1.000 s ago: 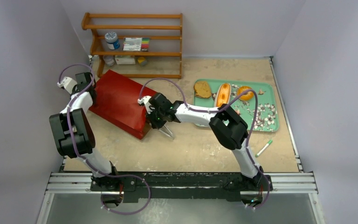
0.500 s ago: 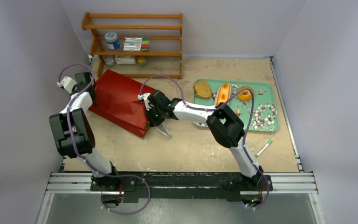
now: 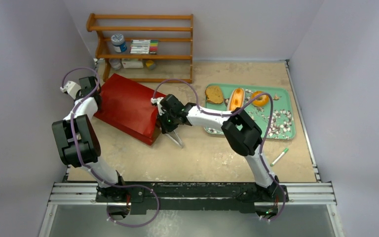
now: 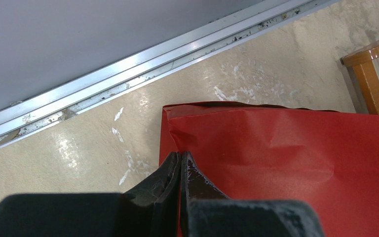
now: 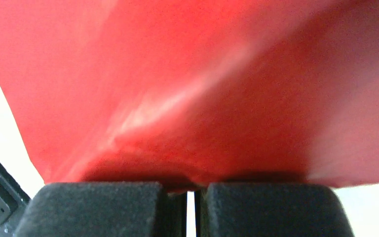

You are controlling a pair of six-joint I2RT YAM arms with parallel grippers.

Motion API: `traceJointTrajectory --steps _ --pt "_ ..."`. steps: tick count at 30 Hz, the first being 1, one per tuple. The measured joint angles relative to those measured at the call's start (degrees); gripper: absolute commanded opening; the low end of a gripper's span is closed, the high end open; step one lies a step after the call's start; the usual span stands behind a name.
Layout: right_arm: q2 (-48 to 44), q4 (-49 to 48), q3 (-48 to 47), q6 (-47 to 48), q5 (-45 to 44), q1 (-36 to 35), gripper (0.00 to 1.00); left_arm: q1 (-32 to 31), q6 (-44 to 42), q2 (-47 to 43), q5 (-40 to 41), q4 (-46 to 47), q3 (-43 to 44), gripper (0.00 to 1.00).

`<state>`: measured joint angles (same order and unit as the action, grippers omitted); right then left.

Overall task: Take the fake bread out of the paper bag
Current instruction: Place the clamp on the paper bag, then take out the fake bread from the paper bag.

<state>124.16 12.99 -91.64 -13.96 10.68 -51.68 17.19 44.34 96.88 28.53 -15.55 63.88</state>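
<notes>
Since a second ago my right end effector (image 3: 167, 126) has shifted slightly rightward, and it stays clamped on the tongs at the bag's near rim. My left end effector (image 4: 180, 165) pinches the far corner, pads together on the paper. That bag lies on its side, glossy red and creased. I see bread well apart from both, on the teal tray (image 3: 291, 114): a brown slice (image 3: 214, 94), a split bun (image 3: 235, 99) and a ring bagel (image 3: 259, 98). The tongs are held in my right end effector over the scuffed tan counter (image 3: 202, 158). Grey walls surround it, with a wooden shelf (image 3: 143, 47) at the back.
</notes>
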Motion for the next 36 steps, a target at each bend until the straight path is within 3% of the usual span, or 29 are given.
traceJointTrajectory --steps 11,12,14,16,20,36 --pt "8.5 3.8 -13.6 -1.2 1.4 2.7 0.03 0.0 0.0 0.0 -0.2 0.0 0.0 0.00" --pt "9.6 4.4 -15.4 -1.2 1.5 2.8 0.08 0.0 0.0 0.0 -0.2 0.0 0.0 0.00" --pt "10.6 4.8 -17.2 -1.2 1.9 2.9 0.32 0.2 0.0 0.0 -0.2 0.0 0.0 0.00" --pt "11.1 4.8 -18.0 -1.3 2.0 3.0 0.48 0.3 0.0 0.0 -0.2 0.0 0.0 0.00" --pt "10.1 3.2 -16.6 -0.9 1.8 3.1 0.62 0.3 0.0 0.0 -0.2 0.1 0.0 0.00" --pt "-12.5 -0.7 3.0 1.8 -4.5 2.9 0.72 0.3 1.1 0.0 -1.3 0.1 0.0 0.00"
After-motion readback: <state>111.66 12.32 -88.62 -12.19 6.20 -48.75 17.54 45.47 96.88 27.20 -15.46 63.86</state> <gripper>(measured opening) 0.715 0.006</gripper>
